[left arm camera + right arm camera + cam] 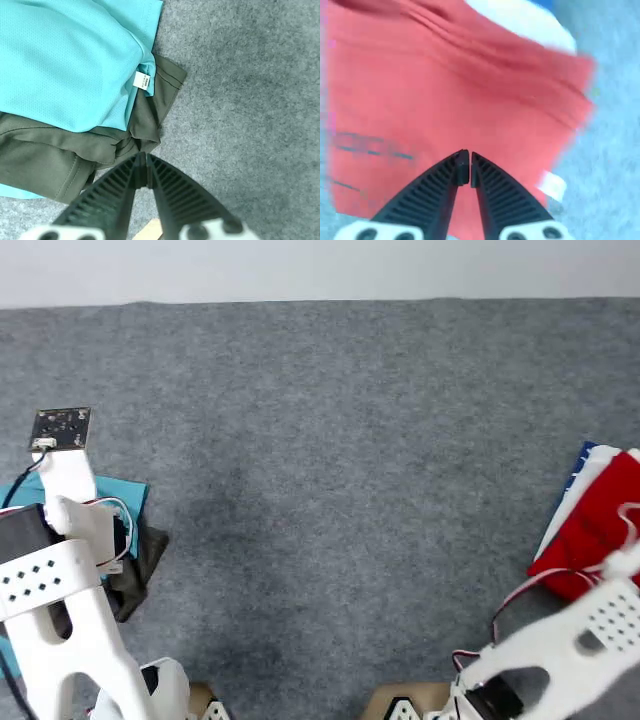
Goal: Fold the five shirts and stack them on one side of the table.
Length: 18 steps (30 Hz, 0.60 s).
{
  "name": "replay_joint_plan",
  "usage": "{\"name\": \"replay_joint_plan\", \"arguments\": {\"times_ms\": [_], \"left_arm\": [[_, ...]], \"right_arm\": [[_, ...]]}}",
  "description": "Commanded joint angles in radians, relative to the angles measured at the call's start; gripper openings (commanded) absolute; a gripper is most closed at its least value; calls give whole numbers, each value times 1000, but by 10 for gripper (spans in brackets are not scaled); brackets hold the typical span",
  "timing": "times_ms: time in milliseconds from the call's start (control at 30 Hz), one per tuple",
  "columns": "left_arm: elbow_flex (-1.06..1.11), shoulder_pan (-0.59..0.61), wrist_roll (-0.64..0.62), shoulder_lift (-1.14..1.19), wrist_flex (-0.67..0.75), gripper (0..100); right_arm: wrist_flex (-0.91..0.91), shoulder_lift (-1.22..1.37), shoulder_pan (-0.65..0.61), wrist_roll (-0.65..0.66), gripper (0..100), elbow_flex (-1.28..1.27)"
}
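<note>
A folded teal shirt [65, 65] lies on a dark olive shirt [45, 155] at the table's left edge, teal shirt [130, 495] over olive shirt [150, 550] in the high view. My left gripper [145, 170] is shut, its tips just off the olive shirt's corner, with nothing seen between them. At the right edge a red shirt [600, 525] tops a white shirt [590, 475] and a blue shirt [580, 462]. My right gripper [465, 167] is shut just above the red shirt [445, 85].
Grey felt [340, 460] covers the table, with a wide bare stretch between the two piles. The left arm [70, 570] stands over the left pile. The right arm [560, 650] is at the front right corner. A white tag [144, 81] sticks out of the teal shirt.
</note>
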<state>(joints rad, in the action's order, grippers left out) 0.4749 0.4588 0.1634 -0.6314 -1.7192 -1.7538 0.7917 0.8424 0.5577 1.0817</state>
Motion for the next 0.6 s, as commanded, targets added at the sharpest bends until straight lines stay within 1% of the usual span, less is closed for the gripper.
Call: {"name": "replay_joint_plan", "arguments": {"times_ms": [0, 200, 267, 400, 567], "left_arm": [[-30, -3, 3, -25, -9, 6], [-30, 0, 3, -25, -11, 6], [-30, 0, 3, -25, -11, 6], [-30, 0, 3, -25, -12, 6], [-30, 0, 3, -25, -12, 6]], "right_arm": [[-5, -38, -128, -49, 10, 49], [228, 163, -249, -112, 10, 54], [275, 217, -283, -121, 10, 66], [203, 222, -311, -135, 10, 199], [-1, 222, -315, -160, 10, 528]]}}
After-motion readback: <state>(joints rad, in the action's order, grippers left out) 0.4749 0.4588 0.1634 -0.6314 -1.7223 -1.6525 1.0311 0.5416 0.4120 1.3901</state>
